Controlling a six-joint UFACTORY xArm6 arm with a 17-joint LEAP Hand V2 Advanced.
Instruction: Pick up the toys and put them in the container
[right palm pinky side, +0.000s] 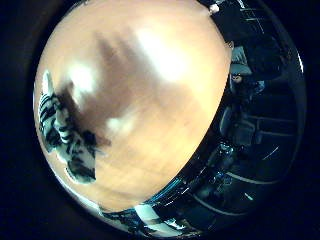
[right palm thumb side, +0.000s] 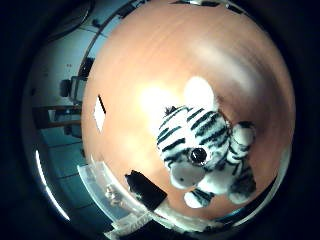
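Observation:
A black-and-white striped plush toy (right palm thumb side: 205, 145) lies on the wooden table (right palm thumb side: 165, 60), close under the palm. It also shows in the little finger side view as the striped plush (right palm pinky side: 62, 132), beside a dark shadow cast on the wood. A clear plastic container (right palm thumb side: 102, 182) stands at the table's edge, a short way from the toy, with something small inside it. No part of my right hand shows in either view, so its state is hidden.
A small black object (right palm thumb side: 145, 189) lies on the table between the toy and the container. A white slip (right palm thumb side: 99, 113) lies flat on the wood. Past the table edge are dark furniture and room clutter (right palm pinky side: 250, 125).

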